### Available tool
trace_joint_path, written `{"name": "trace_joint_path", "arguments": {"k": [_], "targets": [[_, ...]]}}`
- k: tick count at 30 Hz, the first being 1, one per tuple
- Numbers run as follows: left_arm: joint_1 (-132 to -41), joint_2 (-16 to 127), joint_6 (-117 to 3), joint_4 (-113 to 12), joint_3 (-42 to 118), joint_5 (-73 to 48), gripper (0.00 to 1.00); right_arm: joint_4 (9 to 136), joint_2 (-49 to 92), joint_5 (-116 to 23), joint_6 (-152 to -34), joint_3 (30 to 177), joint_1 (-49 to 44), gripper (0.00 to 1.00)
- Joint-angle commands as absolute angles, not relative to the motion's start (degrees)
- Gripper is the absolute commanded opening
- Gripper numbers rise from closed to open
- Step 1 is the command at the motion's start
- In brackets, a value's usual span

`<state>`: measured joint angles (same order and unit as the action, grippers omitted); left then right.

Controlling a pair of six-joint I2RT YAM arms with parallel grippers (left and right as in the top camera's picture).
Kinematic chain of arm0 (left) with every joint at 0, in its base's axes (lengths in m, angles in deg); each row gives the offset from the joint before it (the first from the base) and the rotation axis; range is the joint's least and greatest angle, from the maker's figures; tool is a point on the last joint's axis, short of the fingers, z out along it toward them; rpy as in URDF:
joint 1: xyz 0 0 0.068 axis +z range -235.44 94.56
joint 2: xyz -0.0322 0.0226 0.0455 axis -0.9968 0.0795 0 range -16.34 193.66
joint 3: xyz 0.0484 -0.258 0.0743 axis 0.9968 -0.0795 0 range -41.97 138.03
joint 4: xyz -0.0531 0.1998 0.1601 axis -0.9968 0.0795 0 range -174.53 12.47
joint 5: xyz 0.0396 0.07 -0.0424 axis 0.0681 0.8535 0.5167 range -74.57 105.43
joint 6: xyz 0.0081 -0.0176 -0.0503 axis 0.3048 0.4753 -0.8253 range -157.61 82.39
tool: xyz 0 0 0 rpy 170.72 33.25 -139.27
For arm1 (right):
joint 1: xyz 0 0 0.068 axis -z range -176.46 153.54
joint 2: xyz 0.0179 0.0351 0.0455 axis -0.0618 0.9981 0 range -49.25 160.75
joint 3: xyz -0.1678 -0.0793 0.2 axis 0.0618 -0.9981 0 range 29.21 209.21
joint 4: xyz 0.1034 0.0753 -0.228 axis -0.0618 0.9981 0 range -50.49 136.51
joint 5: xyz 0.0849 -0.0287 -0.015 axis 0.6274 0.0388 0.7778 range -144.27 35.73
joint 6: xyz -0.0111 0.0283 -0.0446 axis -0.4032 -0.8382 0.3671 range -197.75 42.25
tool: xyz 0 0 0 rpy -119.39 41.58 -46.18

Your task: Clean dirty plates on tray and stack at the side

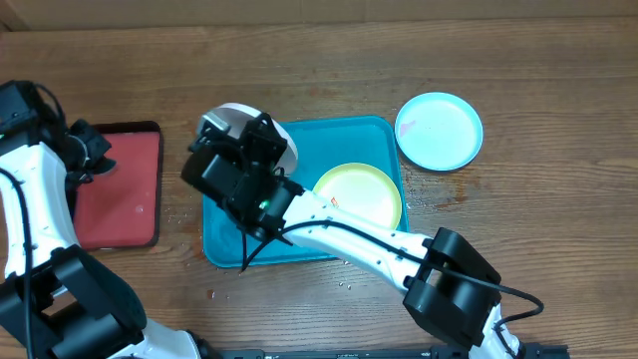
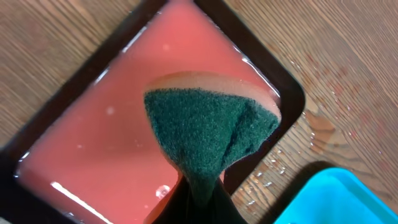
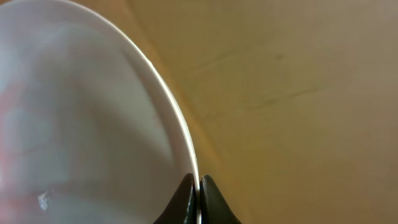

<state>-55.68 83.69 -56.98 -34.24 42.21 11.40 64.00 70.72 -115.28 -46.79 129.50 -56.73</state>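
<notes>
My right gripper [image 3: 199, 183] is shut on the rim of the white plate [image 3: 81, 112], which is tilted up on edge. From overhead this plate [image 1: 233, 113] shows at the far left corner of the teal tray [image 1: 227, 239], mostly hidden under my right gripper [image 1: 261, 145]. A yellow-green plate [image 1: 361, 194] lies flat in the tray's right half. The light blue plate [image 1: 440, 131], with faint reddish smears, rests on the table right of the tray. My left gripper [image 2: 202, 186] is shut on a green scouring sponge [image 2: 208, 127] held over a red tray.
The dark-rimmed red tray [image 2: 93, 124] holds a film of liquid and sits left of the teal tray [image 2: 339, 199]. Water drops [image 2: 273, 168] dot the wood between them. In the overhead view the right arm's links [image 1: 449, 284] cross the teal tray's near side.
</notes>
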Motion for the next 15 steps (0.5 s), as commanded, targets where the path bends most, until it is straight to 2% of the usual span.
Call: {"name": "trace_joint_path", "arguments": {"k": [1, 8, 15], "targets": [[-55.0, 83.3, -57.6, -34.1, 43.3, 11.4, 0.04, 61.3, 68.4, -121.4, -38.1, 131.3, -57.0, 0.04], [-54.8, 83.3, -57.6, -34.1, 43.3, 11.3, 0.04, 60.2, 68.4, -122.8, -37.8, 131.3, -56.8, 0.04], [-54.8, 83.3, -57.6, -33.8, 43.3, 11.3, 0.04, 64.5, 68.1, -119.4, -59.8, 131.3, -51.0, 0.04]]}}
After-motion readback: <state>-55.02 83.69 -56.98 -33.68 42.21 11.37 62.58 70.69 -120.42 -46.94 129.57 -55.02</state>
